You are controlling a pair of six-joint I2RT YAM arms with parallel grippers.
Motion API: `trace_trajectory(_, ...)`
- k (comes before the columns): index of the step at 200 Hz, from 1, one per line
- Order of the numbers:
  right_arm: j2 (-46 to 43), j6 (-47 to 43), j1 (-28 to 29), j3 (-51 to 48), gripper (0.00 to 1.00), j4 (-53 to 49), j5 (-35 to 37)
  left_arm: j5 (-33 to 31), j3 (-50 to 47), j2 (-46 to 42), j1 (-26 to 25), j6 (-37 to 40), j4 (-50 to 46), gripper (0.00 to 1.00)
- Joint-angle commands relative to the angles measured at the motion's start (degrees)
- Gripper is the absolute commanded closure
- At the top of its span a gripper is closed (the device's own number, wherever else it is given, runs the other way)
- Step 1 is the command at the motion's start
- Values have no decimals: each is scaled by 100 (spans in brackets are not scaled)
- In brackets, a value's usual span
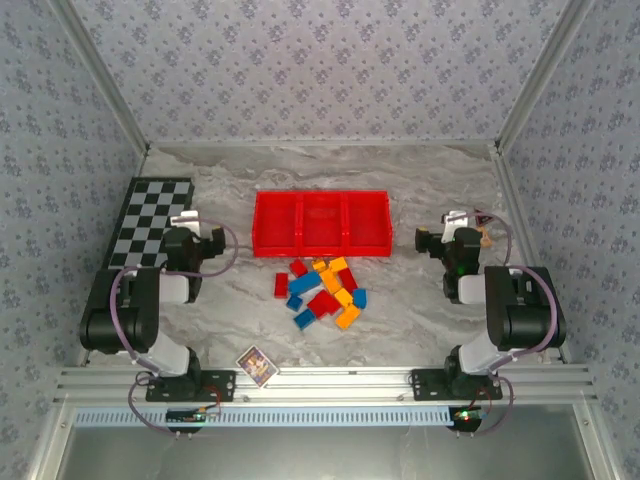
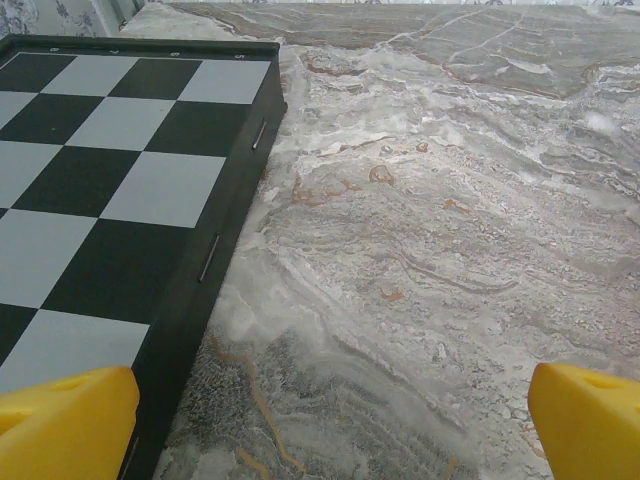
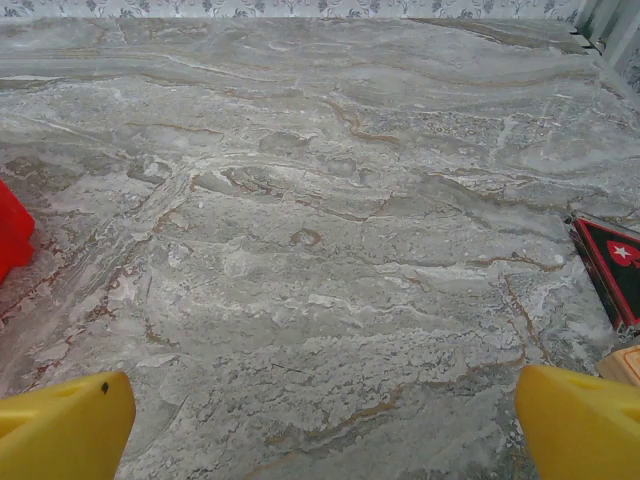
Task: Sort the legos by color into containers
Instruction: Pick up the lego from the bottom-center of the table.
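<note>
- While nothing is sorted yet, my left fingers [image 1: 184, 220] stand wide apart and empty. They hover just beside the right edge of the checkered board [image 1: 150, 222], well to the left of the work.
- A small picture card [image 1: 257, 364] lies near my left base. It is no part of the job, so I leave it alone.
- The legos [image 1: 322, 292] lie in a loose heap on the table [image 1: 420, 300] between my two arms, just on my side of the tray. They are red, blue and orange-yellow, and several touch or overlap.
- The red tray [image 1: 320, 248] sits behind the heap. Its three compartments lie side by side, and all look bare as far as I can tell.
- My right fingers [image 1: 460, 220] are spread wide too and hold nothing. They hover off the right end of the tray.
- The step in hand, I judge, is the first pick.
  - I would start at the edges of the heap, where bricks lie freest: the red brick [image 1: 281, 285] on the left side for my left fingers, the blue brick [image 1: 359, 298] on the right for my right.
  - I should come straight down astride one brick and close only when low, so the neighbours are not shoved.
  - I should settle one colour per compartment first, and let my arms take turns over the heap so they never meet.
</note>
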Motion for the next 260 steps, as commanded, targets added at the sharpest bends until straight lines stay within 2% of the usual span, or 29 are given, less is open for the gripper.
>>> trace_trajectory(1,-40,2,17,109,0,-30,61,188,138,2,65,52,33,0)
trace_trajectory(148,-40,2,7,110,0,-21,50,215,138,2,66,45,40,0)
trace_trajectory(166,-40,20,-13,118,0,-39,15,504,156,5,70,150,-1,0)
trace_trajectory(208,-35,99,-94,137,0,-84,-87,360,113,-38,4,204,60,0)
trace_trajectory(213,-77,165,-72,105,0,-16,223,261,112,-122,-80,267,20,0)
trace_trajectory(221,-404,292,157,-69,0,63,1347,57,66,-381,-206,373,-52,0)
trace_trajectory(227,-842,414,192,-120,0,-245,1716,-267,143,-700,-341,392,-517,0)
trace_trajectory(234,-1438,601,116,-74,0,-942,1750,-602,390,-1143,-525,317,-1394,0)
trace_trajectory(244,-2346,1487,-137,159,0,-2177,1769,-993,749,-1649,-705,33,-2381,0)
trace_trajectory(260,-3522,3189,-714,630,0,-4111,1594,-1243,1070,-2281,-884,-478,-3216,0)
